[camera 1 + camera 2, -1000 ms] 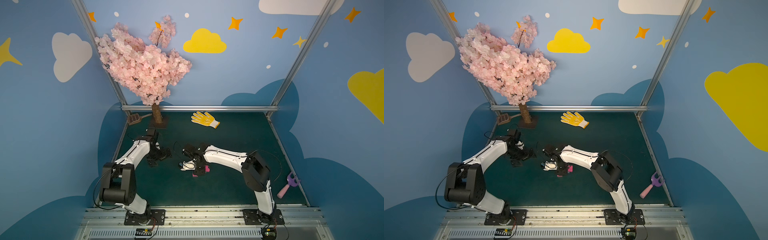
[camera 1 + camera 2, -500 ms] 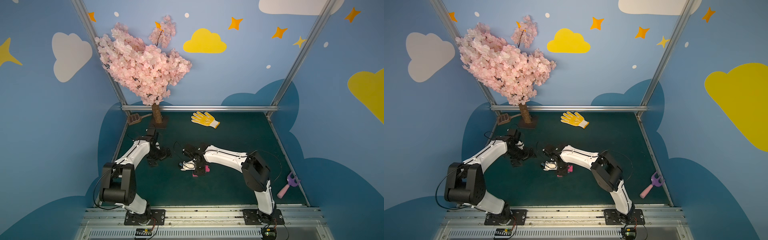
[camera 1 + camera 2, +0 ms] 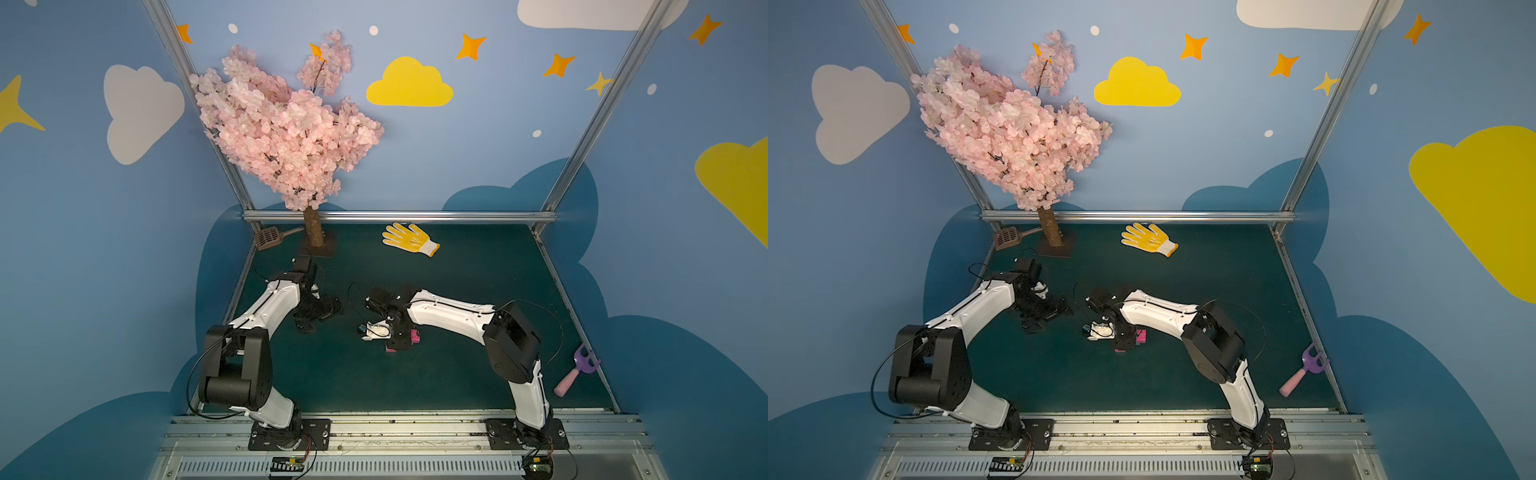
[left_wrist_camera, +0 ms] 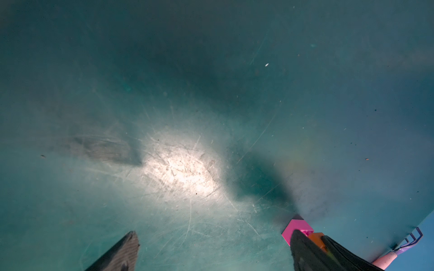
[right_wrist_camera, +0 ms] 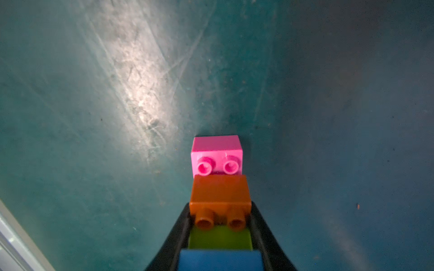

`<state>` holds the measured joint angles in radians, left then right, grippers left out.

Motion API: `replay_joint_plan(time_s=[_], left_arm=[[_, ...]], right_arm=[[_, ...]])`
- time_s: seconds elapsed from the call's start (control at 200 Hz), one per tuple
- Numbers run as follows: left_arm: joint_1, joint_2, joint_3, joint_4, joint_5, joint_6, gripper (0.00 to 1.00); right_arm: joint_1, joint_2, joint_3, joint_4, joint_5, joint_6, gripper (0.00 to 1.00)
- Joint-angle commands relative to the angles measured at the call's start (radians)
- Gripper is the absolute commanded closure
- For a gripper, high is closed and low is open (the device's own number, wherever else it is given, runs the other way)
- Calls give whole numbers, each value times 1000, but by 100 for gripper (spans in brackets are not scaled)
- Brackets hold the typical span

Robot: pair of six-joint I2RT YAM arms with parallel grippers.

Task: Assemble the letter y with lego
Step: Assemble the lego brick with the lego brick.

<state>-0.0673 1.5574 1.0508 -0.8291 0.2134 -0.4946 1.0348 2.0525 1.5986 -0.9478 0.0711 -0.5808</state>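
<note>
My right gripper (image 5: 220,237) is shut on a stepped stack of lego low over the green table. Running away from the jaws are a blue brick (image 5: 220,260), a lime green brick (image 5: 219,238), an orange brick (image 5: 219,192) and a pink brick (image 5: 217,150). In both top views this gripper (image 3: 399,343) (image 3: 1125,343) covers most of the stack, with only pink (image 3: 414,336) (image 3: 1142,336) showing. No letter y shape can be made out. My left gripper (image 4: 213,246) (image 3: 322,318) stands open and empty to the left. The pink brick (image 4: 297,225) and orange brick (image 4: 317,238) peek past one of its fingers (image 4: 305,251).
A yellow glove (image 3: 409,239) lies at the back of the table. The pink blossom tree (image 3: 286,133) stands on its base (image 3: 318,245) at the back left, next to a brown scoop (image 3: 269,237). A purple-and-pink toy rake (image 3: 575,372) lies at the right edge.
</note>
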Motion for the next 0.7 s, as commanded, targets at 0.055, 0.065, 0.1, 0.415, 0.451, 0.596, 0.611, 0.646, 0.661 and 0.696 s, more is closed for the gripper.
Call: replay_joint_plan(time_s=[0.055, 0.065, 0.1, 0.415, 0.451, 0.596, 0.611, 0.646, 0.661, 0.696], left_arm=[[4, -4, -10, -5, 13, 2, 0], [4, -6, -10, -5, 13, 2, 0], [4, -6, -11, -5, 13, 2, 0], [4, -6, -11, -5, 13, 1, 0], [4, -6, -11, -5, 13, 2, 0], [4, -7, -10, -5, 13, 2, 0], [4, -7, -10, -5, 14, 1, 0], [4, -7, -10, -5, 13, 1, 0], [4, -7, -10, -5, 13, 2, 0], [4, -6, -9, -5, 13, 2, 0]], right_arm=[[-8, -33, 19, -34, 25, -2, 100], [-8, -31, 20, -35, 25, -2, 100], [-8, -31, 22, -42, 25, -2, 100], [-12, -39, 22, -86, 16, 15, 100], [-11, -39, 20, -87, 16, 17, 100], [-10, -39, 17, -72, 21, 16, 100], [-10, -39, 18, -73, 21, 16, 100], [-10, -37, 21, -74, 21, 15, 100], [-10, -36, 23, -74, 21, 13, 100], [-10, -31, 27, -75, 21, 12, 100]])
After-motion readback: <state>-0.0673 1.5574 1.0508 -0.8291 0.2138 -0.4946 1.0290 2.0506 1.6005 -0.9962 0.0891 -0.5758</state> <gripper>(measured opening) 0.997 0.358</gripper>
